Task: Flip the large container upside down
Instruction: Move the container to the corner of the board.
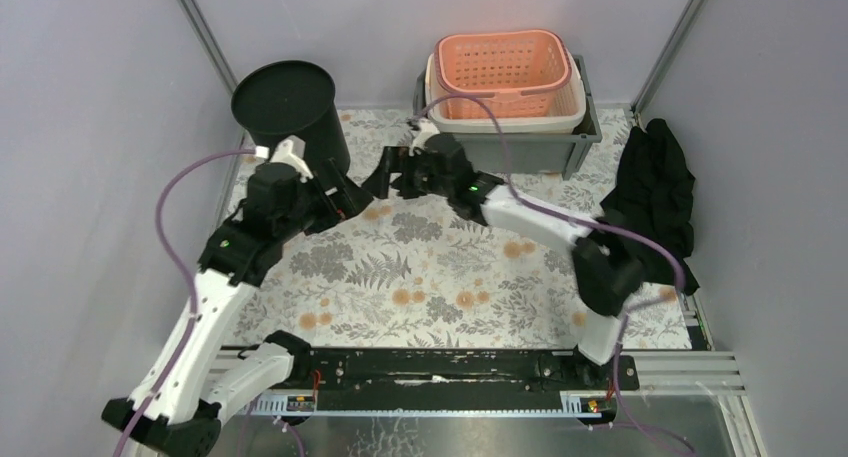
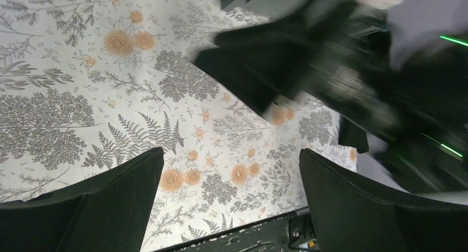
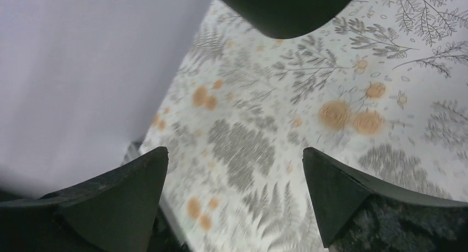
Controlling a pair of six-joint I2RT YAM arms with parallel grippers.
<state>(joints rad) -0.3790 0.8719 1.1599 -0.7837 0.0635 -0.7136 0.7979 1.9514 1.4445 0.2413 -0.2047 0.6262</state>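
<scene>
One black large container (image 1: 290, 102) stands at 11 o'clock on the desk (image 1: 440, 277). Left end effector (image 2: 232, 158) and right end effector (image 3: 234, 158) are both spread wide and empty, just beside it. One grey bin (image 1: 520, 152) holding two nested baskets (image 1: 505, 67) sits at 1 o'clock. One black cloth (image 1: 655, 192) lies at 3.

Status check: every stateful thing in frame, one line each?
black container: standing on end, top face looks closed, not held
left gripper: open, empty
right gripper: open, empty
orange basket: upright, nested in cream basket
black cloth: crumpled

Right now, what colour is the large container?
The large container is black; top external view shows it best.
</scene>
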